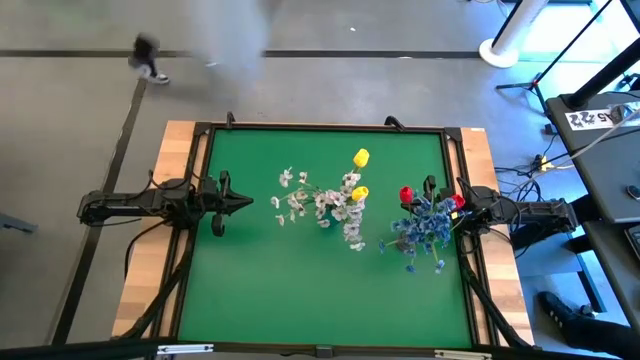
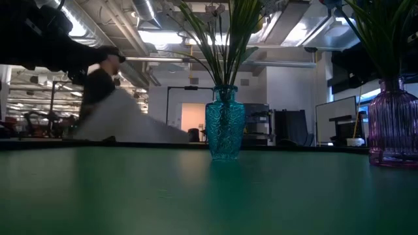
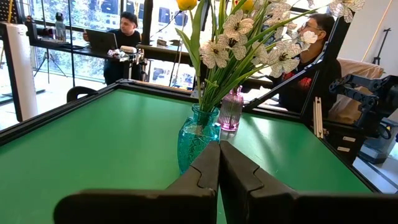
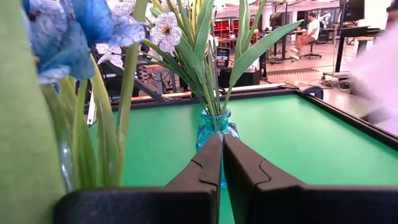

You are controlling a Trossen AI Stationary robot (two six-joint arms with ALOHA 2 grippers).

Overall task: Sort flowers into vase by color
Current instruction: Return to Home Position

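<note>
A teal glass vase (image 2: 225,124) stands near the table's middle. It holds white blossom sprigs (image 1: 320,205) and yellow tulips (image 1: 361,157). A purple ribbed vase (image 2: 394,127) stands toward the right edge with blue blossom sprigs (image 1: 425,228) and red tulips (image 1: 405,193). My left gripper (image 3: 219,152) is shut, level above the table's left part, pointing at the teal vase (image 3: 198,140). My right gripper (image 4: 222,146) is shut at the right edge, just behind the blue sprigs (image 4: 62,37), whose stems rise close beside it. Both vases rest upright on their bases.
A raised black frame (image 1: 200,180) borders the green mat, with wooden strips outside it. Open green surface lies on the near half of the table (image 1: 320,300). People sit at desks beyond the table (image 3: 124,31), and a person (image 1: 148,58) is on the floor past the far edge.
</note>
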